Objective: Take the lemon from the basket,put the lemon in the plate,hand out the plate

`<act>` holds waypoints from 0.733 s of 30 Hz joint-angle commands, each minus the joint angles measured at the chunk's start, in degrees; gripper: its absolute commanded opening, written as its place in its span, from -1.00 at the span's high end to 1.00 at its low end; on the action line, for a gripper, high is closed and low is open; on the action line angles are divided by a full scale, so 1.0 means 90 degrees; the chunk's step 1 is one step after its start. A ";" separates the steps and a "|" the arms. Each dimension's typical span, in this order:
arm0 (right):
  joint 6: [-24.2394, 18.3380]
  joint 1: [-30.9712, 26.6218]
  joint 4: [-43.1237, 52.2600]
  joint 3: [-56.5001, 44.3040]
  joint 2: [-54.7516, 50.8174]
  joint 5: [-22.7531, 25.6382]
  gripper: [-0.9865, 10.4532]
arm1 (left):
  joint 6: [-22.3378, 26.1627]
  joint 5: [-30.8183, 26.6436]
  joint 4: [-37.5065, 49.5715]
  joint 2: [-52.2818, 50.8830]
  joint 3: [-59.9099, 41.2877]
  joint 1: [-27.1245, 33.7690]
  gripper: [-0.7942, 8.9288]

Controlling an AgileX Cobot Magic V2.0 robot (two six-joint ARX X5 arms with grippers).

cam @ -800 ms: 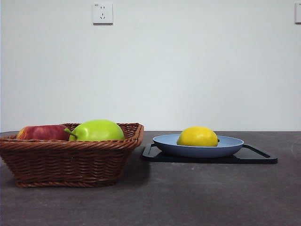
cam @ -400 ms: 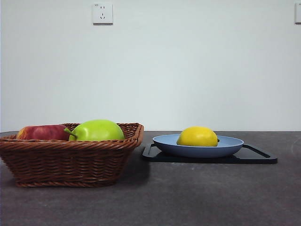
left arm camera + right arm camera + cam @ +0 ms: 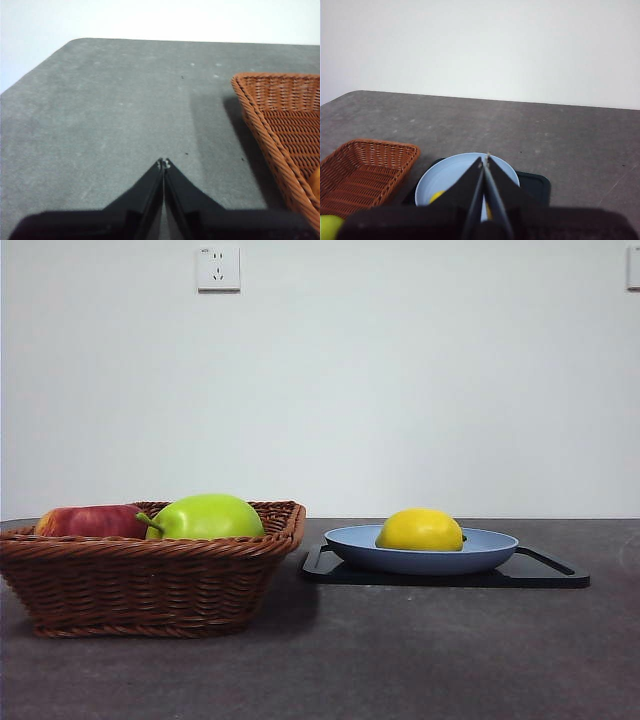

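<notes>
The yellow lemon lies in the light blue plate, which rests on a flat black tray at the right of the front view. The brown wicker basket stands at the left. My right gripper is shut and empty, held above the plate, with a bit of the lemon showing beside its jaws. My left gripper is shut and empty over bare table, beside the basket's corner. Neither arm shows in the front view.
The basket holds a red apple and a larger yellow-green stemmed fruit, whose edge shows in the right wrist view. A white wall socket is on the wall behind. The grey table extends in front.
</notes>
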 commanded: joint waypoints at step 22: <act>0.0061 0.0036 0.0058 0.0049 0.0007 0.0036 0.82 | -0.0097 0.0066 0.0041 -0.0029 -0.0070 0.0019 0.82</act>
